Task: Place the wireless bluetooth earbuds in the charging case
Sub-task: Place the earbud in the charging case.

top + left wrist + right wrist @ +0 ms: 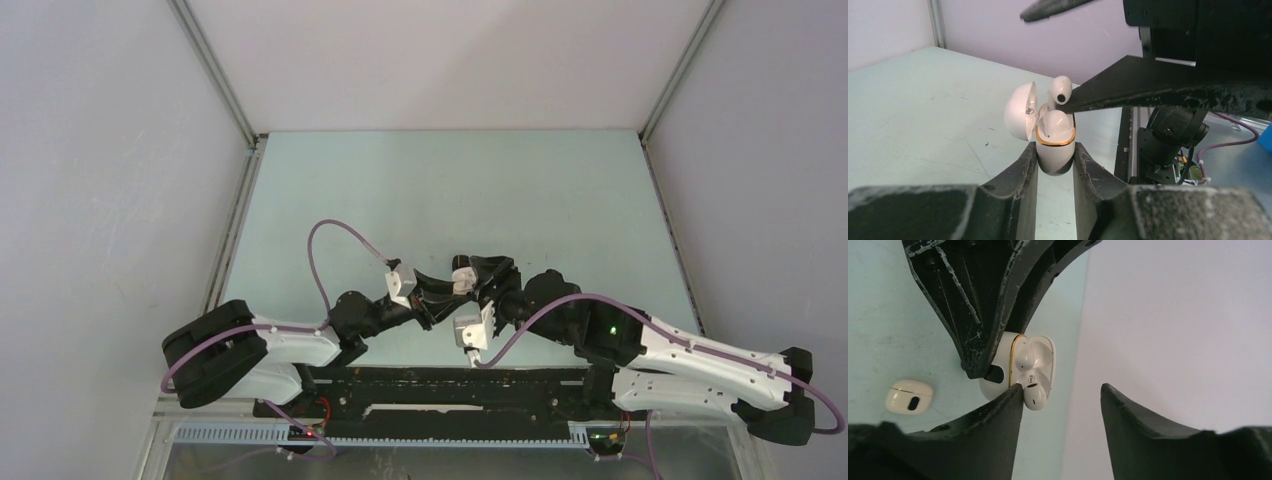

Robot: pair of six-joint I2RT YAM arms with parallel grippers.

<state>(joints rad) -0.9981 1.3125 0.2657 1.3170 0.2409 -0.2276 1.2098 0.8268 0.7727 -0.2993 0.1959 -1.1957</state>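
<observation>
One bud (1060, 90) stands proud of the case (1053, 152), apparently only half in its socket; the other bud (1054, 121) sits seated beside it. The left gripper (1054, 167) clamps the case. The right gripper (1062, 390) has its fingers apart, one touching the proud bud: withdrawing could snag it and tip it out.

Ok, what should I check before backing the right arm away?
1. Left pincer clamped on the charging case: ok.
2. Lid open: ok.
3. First earbud seated in the case: ok.
4. Second earbud fully down: not ok, its head stands well above the rim.
5. Right pincer open: ok, though one finger lies against that bud.
6. Closed spare case on the table, apart from both arms: ok.
</observation>
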